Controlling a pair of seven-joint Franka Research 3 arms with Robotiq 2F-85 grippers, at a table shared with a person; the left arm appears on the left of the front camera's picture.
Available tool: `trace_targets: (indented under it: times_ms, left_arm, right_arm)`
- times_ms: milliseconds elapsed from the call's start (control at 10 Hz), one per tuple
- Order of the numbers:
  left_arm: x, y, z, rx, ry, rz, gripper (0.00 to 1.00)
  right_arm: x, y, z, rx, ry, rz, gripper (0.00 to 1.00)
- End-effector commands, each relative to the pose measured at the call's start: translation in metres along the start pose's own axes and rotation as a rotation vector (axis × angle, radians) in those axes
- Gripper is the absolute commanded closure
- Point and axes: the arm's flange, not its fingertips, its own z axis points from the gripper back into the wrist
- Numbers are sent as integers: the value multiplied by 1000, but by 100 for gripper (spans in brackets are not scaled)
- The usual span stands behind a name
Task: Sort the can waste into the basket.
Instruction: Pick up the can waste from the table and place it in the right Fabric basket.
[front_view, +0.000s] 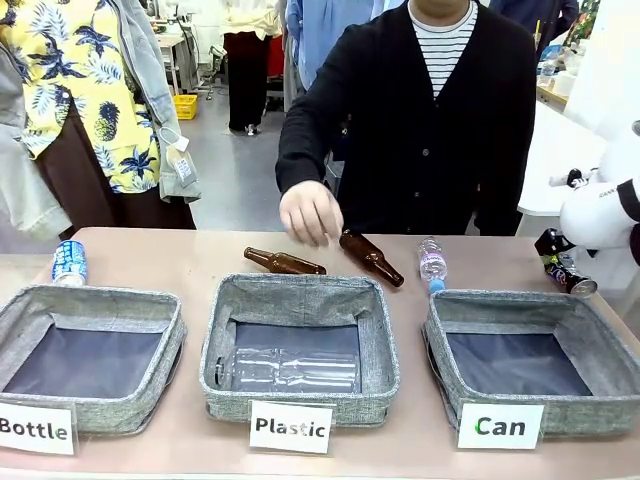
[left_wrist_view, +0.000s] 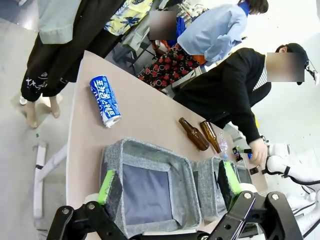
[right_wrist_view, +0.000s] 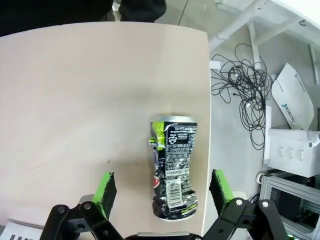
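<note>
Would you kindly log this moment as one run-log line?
right gripper open over black can | left gripper open | Can basket empty | blue can on table

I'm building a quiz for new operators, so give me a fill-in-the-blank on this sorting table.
1. A clear plastic bottle lies in the middle basket, labelled ____.
2. The blue can rests beside the left basket, labelled ____.
3. The right gripper frames the black can with its jaws ____.
4. ____ brown glass bottles lie on the table.
Missing words: Plastic; Bottle; open; Two.
</note>
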Motion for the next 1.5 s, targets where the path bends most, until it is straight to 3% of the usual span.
trace_targets:
  times_ms: [0, 1100, 1200, 1300, 1400]
  left_arm:
    - [3, 1, 0, -8, -5, -20, 0]
    - [3, 1, 0, -8, -5, -20, 0]
    - [3, 1, 0, -8, -5, -20, 0]
    - [3, 1, 0, -8, -5, -20, 0]
    - [3, 1, 0, -8, -5, -20, 0]
  right_arm:
    - [12, -2, -9, 6, 11, 32, 0]
    - [25, 3, -59, 78, 137, 83, 0]
    - [24, 3, -58, 83, 157, 84, 56]
    - [24, 4, -58, 86, 159, 85, 57]
    - [24, 4, -58, 81, 169, 87, 100]
